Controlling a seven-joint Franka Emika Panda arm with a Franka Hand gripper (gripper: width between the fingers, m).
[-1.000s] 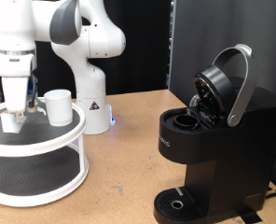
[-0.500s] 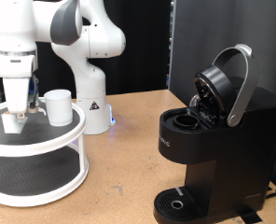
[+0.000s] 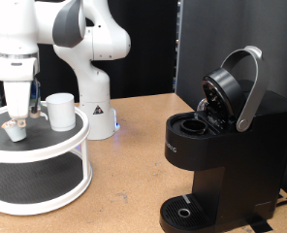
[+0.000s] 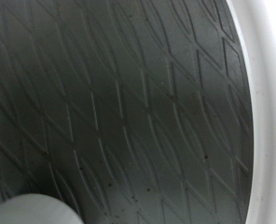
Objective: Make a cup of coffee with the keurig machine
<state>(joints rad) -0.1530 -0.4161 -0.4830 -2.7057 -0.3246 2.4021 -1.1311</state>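
The keurig machine (image 3: 221,146) stands at the exterior view's right, black, with its silver-handled lid (image 3: 248,87) raised and the pod chamber (image 3: 194,124) open. The white cup (image 3: 59,111) stands upright on the top tier of a round white two-tier stand (image 3: 47,146) at the left. My gripper (image 3: 19,116) points down over that tier, just left of the cup. A small white pod with a brown top (image 3: 13,130) lies tilted on the tier right below the fingertips. The wrist view shows no fingers, only the black diamond-pattern mat (image 4: 119,103) and a pale rounded edge (image 4: 35,210).
The arm's white base (image 3: 97,107) stands behind the stand, with a small blue light beside it. A round drip tray (image 3: 187,212) sits at the machine's foot. Bare wooden tabletop (image 3: 129,175) lies between stand and machine. A dark panel rises behind the machine.
The pod has tipped and shifted slightly left under the fingertips. The gripper has barely moved; the cup and the machine are as before.
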